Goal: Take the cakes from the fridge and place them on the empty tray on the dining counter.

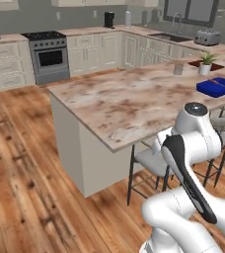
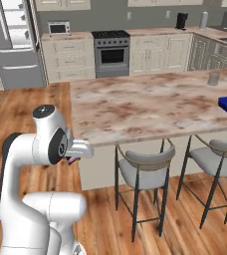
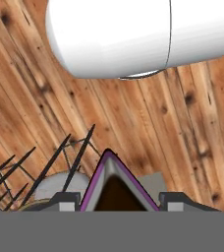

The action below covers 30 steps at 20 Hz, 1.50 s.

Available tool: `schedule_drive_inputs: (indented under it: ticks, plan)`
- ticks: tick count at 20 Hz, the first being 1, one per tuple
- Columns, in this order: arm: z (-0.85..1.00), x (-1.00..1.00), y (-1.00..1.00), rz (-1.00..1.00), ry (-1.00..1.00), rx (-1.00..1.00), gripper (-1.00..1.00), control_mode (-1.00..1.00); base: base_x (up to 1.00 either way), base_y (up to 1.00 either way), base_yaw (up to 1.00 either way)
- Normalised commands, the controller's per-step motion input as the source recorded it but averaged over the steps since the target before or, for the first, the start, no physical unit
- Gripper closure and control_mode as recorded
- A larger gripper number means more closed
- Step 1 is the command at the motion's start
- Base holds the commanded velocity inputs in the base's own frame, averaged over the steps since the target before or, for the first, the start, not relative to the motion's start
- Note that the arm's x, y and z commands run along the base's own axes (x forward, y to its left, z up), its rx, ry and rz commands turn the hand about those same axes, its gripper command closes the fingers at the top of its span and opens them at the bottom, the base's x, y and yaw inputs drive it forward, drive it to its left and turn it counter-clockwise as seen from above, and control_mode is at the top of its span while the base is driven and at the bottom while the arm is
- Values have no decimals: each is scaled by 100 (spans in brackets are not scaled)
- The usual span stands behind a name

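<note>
1. Brown marbled stone tops the long desk (image 1: 124, 101); the floor (image 1: 20, 163) is wood.
2. One blue tray (image 1: 217, 86) sits near the desk's far right end.
3. The pincer (image 3: 116, 199) grips one chocolate cake wedge (image 3: 115, 189).
4. Two stools (image 2: 144, 169) stand at the desk's near edge.

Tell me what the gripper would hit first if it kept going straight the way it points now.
Probably the wooden floor. The gripper, shut on a dark chocolate cake wedge, points down at the planks. A stool sits off to one side, and depth to the robot's own white body across the view is unclear.
</note>
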Motion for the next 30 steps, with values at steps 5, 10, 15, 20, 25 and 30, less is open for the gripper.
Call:
schedule_drive_inputs:
  ticks: [5,10,15,20,25,30]
  plan:
    - [0,0,0,0,0,0,100,100,-27,-72,0]
    - [0,0,0,0,0,0,100,100,-7,-75,0]
    - [0,0,0,0,0,0,100,100,0,-77,0]
    - [0,0,0,0,0,0,100,100,0,-79,0]
    - [0,0,0,0,0,0,100,100,0,-80,0]
    - [0,0,0,0,0,0,100,100,0,-80,0]
